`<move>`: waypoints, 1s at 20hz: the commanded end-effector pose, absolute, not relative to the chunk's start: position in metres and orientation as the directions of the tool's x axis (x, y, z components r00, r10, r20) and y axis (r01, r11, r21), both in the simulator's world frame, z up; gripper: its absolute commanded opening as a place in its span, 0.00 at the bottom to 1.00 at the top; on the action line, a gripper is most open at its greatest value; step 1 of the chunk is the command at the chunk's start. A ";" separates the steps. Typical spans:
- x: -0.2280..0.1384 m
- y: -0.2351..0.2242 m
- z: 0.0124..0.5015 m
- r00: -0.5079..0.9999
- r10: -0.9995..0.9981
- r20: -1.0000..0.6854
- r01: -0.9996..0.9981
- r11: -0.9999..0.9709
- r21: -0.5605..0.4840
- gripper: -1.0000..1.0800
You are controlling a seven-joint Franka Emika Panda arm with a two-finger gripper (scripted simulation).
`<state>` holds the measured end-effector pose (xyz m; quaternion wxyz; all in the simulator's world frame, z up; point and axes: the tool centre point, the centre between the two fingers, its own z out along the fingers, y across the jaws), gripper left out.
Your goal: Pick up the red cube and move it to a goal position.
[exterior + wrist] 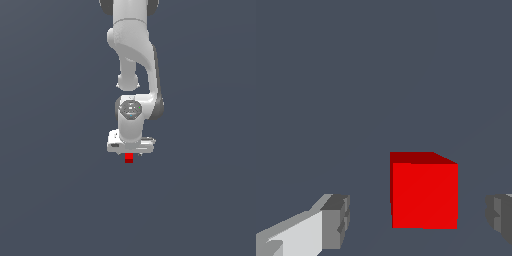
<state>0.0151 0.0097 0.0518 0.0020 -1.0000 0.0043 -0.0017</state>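
In the wrist view the cube (424,192) stood between the two fingers (336,220), and there was a clear gap on each side of it. The fingers were wide apart and held nothing. The cube was not centred: it sat nearer to one finger than to the other.

In the exterior view the gripper (129,152) hung directly over the cube (129,158), which showed just under the white hand. The grey surface around it had no visible edge, and I could not tell from either view how high the fingers were above it, or whether the cube rested on it.

The main risk, in my judgement, was the off-centre position. If the fingers closed like this, the nearer finger could touch first and push or turn the cube. If they closed too high, they could catch only the upper edge, and the cube could slip out during the lift. No goal marker was visible.
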 end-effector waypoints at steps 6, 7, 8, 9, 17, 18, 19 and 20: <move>0.018 0.005 0.022 1.000 -0.019 0.000 -0.019 -1.000 0.000 0.96; 0.019 0.004 0.020 1.000 -0.019 0.000 -0.019 -1.000 0.000 0.96; 0.019 0.004 0.020 1.000 -0.019 0.000 -0.019 -1.000 0.000 0.96; 0.019 0.004 0.019 1.000 -0.019 0.000 -0.019 -1.000 0.000 0.96; 0.019 0.004 0.020 1.000 -0.019 0.000 -0.019 -1.000 0.000 0.00; 0.019 0.004 0.020 1.000 -0.019 0.000 -0.019 -1.000 0.000 0.00; 0.019 0.004 0.020 1.000 -0.019 0.000 -0.019 -1.000 0.000 0.00; 0.019 0.004 0.020 1.000 -0.019 0.000 -0.019 -1.000 0.000 0.00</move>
